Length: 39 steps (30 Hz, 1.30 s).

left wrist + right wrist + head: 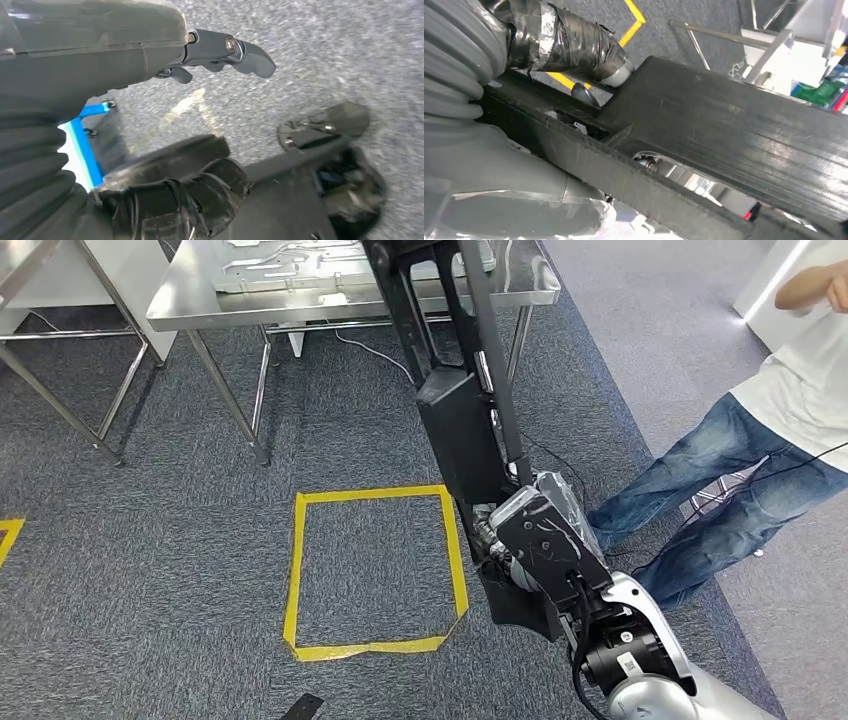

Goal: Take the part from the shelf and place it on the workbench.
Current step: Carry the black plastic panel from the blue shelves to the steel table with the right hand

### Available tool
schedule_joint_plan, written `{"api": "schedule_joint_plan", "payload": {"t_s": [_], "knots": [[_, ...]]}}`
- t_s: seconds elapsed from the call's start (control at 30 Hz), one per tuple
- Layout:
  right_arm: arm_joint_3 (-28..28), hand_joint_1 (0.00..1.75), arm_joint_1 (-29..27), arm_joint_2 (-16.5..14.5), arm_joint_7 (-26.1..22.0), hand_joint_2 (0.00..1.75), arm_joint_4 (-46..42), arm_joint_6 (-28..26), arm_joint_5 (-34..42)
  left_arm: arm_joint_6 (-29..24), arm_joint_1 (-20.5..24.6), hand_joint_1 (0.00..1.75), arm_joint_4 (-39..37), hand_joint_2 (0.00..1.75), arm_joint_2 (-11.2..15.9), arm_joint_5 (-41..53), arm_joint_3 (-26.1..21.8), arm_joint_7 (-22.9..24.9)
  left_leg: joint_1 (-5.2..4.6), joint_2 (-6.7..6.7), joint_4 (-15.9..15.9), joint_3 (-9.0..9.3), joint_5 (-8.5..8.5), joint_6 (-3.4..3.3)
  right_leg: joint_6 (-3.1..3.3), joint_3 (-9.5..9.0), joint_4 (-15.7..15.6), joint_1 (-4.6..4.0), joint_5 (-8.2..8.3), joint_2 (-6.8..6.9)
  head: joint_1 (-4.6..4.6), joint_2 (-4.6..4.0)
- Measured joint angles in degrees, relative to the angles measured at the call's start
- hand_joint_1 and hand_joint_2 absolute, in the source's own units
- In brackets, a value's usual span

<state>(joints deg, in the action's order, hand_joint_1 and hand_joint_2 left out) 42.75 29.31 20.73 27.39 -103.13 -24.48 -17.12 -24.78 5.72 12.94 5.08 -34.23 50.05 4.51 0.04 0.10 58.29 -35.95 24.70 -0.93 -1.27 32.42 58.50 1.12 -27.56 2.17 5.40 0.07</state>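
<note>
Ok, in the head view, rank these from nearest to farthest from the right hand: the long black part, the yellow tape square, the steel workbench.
1. Long black part: gripped in the right hand.
2. Yellow tape square: on the carpet, to the hand's left.
3. Steel workbench: farthest, ahead at the top.

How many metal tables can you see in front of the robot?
2: one steel workbench straight ahead past the yellow tape square, and another table's legs at far left. Others may lie outside the head view.
</note>
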Motion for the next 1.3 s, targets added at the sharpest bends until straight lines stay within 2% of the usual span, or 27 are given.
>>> {"api": "schedule_joint_plan", "payload": {"t_s": [0.07,0.1,0.17,0.2,0.23,0.27,0.3,0.33,0.4,0.47,0.57,0.63,0.7,0.73,0.77,0.8,0.83,0.9,0.97,1.07,1.1,1.13,1.2,1.23,1.27,1.3], "knots": [[0.0,1.54,0.16,0.14,0.09,1.75,0.26,0.05,0.56,0.1,-0.08,0.0,0.0,1.75,0.02,-0.12,0.01,0.04,0.27,-0.17,-0.62,0.58,-0.06,-0.58,-0.56,0.4,1.23,0.06,-0.94,-0.62,-0.07,0.0],[-0.01,1.54,0.23,0.21,0.32,1.75,0.39,0.01,1.11,0.13,-0.03,0.0,0.0,1.75,0.04,-0.21,0.01,0.07,0.42,-0.2,-0.89,0.88,-0.07,-0.91,-0.72,1.55,3.51,0.07,-2.13,-1.11,-0.13,0.0],[0.01,1.54,0.23,0.3,1.02,1.75,0.77,-0.2,2.33,0.08,0.18,0.0,0.0,1.75,0.1,-0.44,0.02,0.14,0.35,-0.31,-0.92,1.05,0.13,-1.4,-0.81,5.49,10.69,0.01,-5.1,-1.82,-0.19,0.0],[0.04,1.54,0.18,0.39,1.41,1.75,1.08,-0.43,2.59,0.05,0.26,0.0,0.0,1.75,0.12,-0.58,0.02,0.19,0.3,-0.43,-0.85,1.07,0.23,-1.55,-0.85,7.55,14.02,-0.01,-5.95,-1.93,-0.2,0.0],[0.08,1.54,0.13,0.53,1.63,1.75,1.46,-0.77,2.5,0.01,0.29,0.0,0.0,1.75,0.12,-0.73,0.02,0.22,0.27,-0.61,-0.73,1.1,0.37,-1.62,-0.88,8.77,15.52,0.0,-5.68,-1.99,-0.21,0.0],[0.1,1.54,0.12,0.7,1.76,1.75,1.8,-1.18,2.22,-0.02,0.28,0.0,0.0,1.75,0.12,-0.86,0.02,0.25,0.27,-0.81,-0.56,1.14,0.54,-1.62,-0.89,9.01,15.07,0.03,-4.44,-2.01,-0.21,0.0],[0.11,1.54,0.14,0.92,1.82,1.75,2.09,-1.71,1.87,-0.07,0.24,0.0,0.0,1.75,0.11,-1.02,0.02,0.3,0.3,-1.04,-0.26,1.2,0.77,-1.52,-0.85,8.13,12.45,0.08,-2.3,-2.02,-0.23,0.0],[0.09,1.54,0.17,1.16,1.83,1.75,2.26,-2.27,1.6,-0.14,0.2,0.0,0.0,1.75,0.11,-1.14,0.02,0.36,0.33,-1.25,0.1,1.2,1.06,-1.33,-0.77,6.64,8.68,0.13,-0.23,-2.07,-0.24,0.0],[-0.02,1.54,0.12,1.7,1.78,1.75,2.31,-3.26,1.21,-0.3,0.2,0.0,0.0,1.75,0.1,-1.34,0.02,0.44,0.17,-1.58,0.95,0.93,1.65,-0.73,-0.49,4.09,2.98,0.07,1.71,-2.26,-0.22,0.0],[-0.31,1.54,-0.1,2.39,1.7,1.75,2.13,-3.99,0.79,-0.36,0.15,0.0,0.0,1.75,0.11,-1.52,0.02,0.46,-0.01,-1.72,1.23,0.7,1.86,-0.2,-0.06,3.45,1.83,-0.12,1.47,-2.41,-0.22,0.0],[-0.87,1.54,-0.27,3.38,1.68,1.75,1.73,-4.45,0.44,-0.36,-0.05,0.0,0.0,1.75,0.23,-1.68,0.02,0.51,0.1,-1.35,2.05,0.47,2.65,0.57,0.91,3.03,1.46,0.16,1.6,-2.33,-0.15,0.0],[-1.12,1.54,-0.35,3.75,1.64,1.75,1.37,-4.54,0.22,-0.36,-0.03,0.0,0.0,1.75,0.26,-1.73,0.02,0.53,0.25,-0.78,6.77,-1.69,5.23,1.13,1.4,2.62,1.2,0.35,1.55,-2.24,0.08,0.0],[-1.28,1.54,-0.61,4.07,1.55,1.75,0.97,-4.58,-0.29,-0.36,0.0,0.0,0.0,1.75,0.22,-1.78,0.02,0.52,0.42,-0.57,14.02,-5.44,7.98,1.49,1.65,2.44,1.19,0.31,1.36,-2.15,0.2,0.0],[-1.38,1.54,-0.82,4.26,1.45,1.75,0.77,-4.56,-0.69,-0.37,-0.04,0.0,0.0,1.75,0.21,-1.83,0.02,0.53,0.47,-0.53,16.22,-6.77,8.21,1.57,1.69,2.33,1.2,0.28,1.24,-2.11,0.19,0.0],[-1.52,1.54,-1.03,4.49,1.3,1.75,0.5,-4.53,-1.2,-0.39,-0.08,0.0,0.0,1.75,0.23,-1.9,0.02,0.52,0.49,-0.52,16.31,-7.11,7.34,1.56,1.68,2.18,1.21,0.27,1.1,-2.1,0.2,0.0],[-1.69,1.54,-1.18,4.74,1.13,1.75,0.14,-4.46,-1.85,-0.41,-0.11,0.0,0.0,1.75,0.26,-2.02,0.02,0.46,0.5,-0.5,14.13,-6.29,5.49,1.44,1.6,1.94,1.21,0.27,0.92,-2.1,0.2,0.0],[-1.86,1.54,-1.3,4.97,0.95,1.75,-0.31,-4.29,-2.64,-0.46,-0.12,0.0,0.0,1.75,0.33,-2.19,0.02,0.31,0.47,-0.46,10.35,-4.6,3.2,1.18,1.48,1.65,1.19,0.29,0.71,-2.11,0.2,0.0],[-2.28,1.54,-1.44,5.42,0.75,1.75,-1.28,-3.67,-4.87,-0.53,-0.01,0.0,0.0,1.75,0.51,-2.78,0.02,-0.31,0.09,-0.34,3.31,-1.09,0.91,0.46,1.01,1.16,1.11,0.2,0.25,-2.11,0.17,0.0],[-2.75,1.54,-1.82,5.91,0.7,1.75,-2.22,-3.05,-7.55,-0.55,0.09,0.0,0.0,1.75,0.69,-3.48,0.02,-1.15,-0.35,-0.32,0.54,0.33,1.3,-0.28,0.2,0.75,0.83,0.13,0.28,-2.08,0.14,0.0],[-3.23,1.54,-2.77,6.66,0.79,1.75,-3.69,-2.15,-11.71,-0.55,-0.12,0.0,-0.02,1.75,0.93,-4.22,0.02,-2.3,-0.18,-0.42,-0.66,1.73,1.44,-1.35,-0.9,0.34,1.56,0.12,0.41,-2.0,-0.05,0.0],[-3.45,1.54,-2.98,6.93,0.87,1.75,-4.17,-1.78,-13.08,-0.57,-0.16,0.0,-0.02,1.75,1.03,-4.34,0.02,-2.62,-0.09,-0.45,-0.84,2.43,1.53,-1.68,-1.1,0.88,2.86,0.13,-0.39,-2.03,-0.24,0.0],[-3.81,1.54,-3.17,7.26,0.98,1.75,-4.66,-1.4,-14.3,-0.6,-0.15,0.0,-0.03,1.75,1.11,-4.39,0.02,-2.88,-0.04,-0.46,-0.94,2.96,1.61,-1.97,-1.2,2.22,5.34,0.1,-1.69,-2.08,-0.42,0.0],[-4.77,1.54,-3.6,7.93,1.17,1.75,-5.73,-0.53,-15.98,-0.62,-0.08,0.0,-0.04,1.75,1.27,-4.44,0.02,-3.23,-0.17,-0.52,-0.89,3.43,2.03,-2.43,-1.34,6.34,12.14,-0.01,-4.55,-2.15,-0.76,0.0],[-5.25,1.54,-3.81,8.28,1.25,1.75,-6.21,-0.13,-16.26,-0.63,-0.09,0.0,-0.04,1.75,1.31,-4.44,0.02,-3.33,-0.24,-0.55,-0.85,3.67,2.35,-2.54,-1.3,8.39,14.87,-0.03,-5.37,-2.15,-0.82,0.0],[-5.67,1.54,-3.95,8.59,1.3,1.75,-6.59,0.2,-16.06,-0.62,-0.14,0.0,-0.04,1.75,1.32,-4.46,0.02,-3.4,-0.28,-0.59,-0.83,4.03,2.74,-2.56,-1.29,9.63,15.85,-0.02,-5.19,-2.15,-0.87,0.0],[-6.11,1.54,-4.02,8.91,1.34,1.75,-6.91,0.45,-15.55,-0.62,-0.21,0.0,-0.04,1.75,1.32,-4.52,0.02,-3.45,-0.3,-0.64,-0.78,4.53,3.2,-2.5,-1.24,9.87,14.81,-0.01,-3.9,-2.14,-0.92,0.0]]}}
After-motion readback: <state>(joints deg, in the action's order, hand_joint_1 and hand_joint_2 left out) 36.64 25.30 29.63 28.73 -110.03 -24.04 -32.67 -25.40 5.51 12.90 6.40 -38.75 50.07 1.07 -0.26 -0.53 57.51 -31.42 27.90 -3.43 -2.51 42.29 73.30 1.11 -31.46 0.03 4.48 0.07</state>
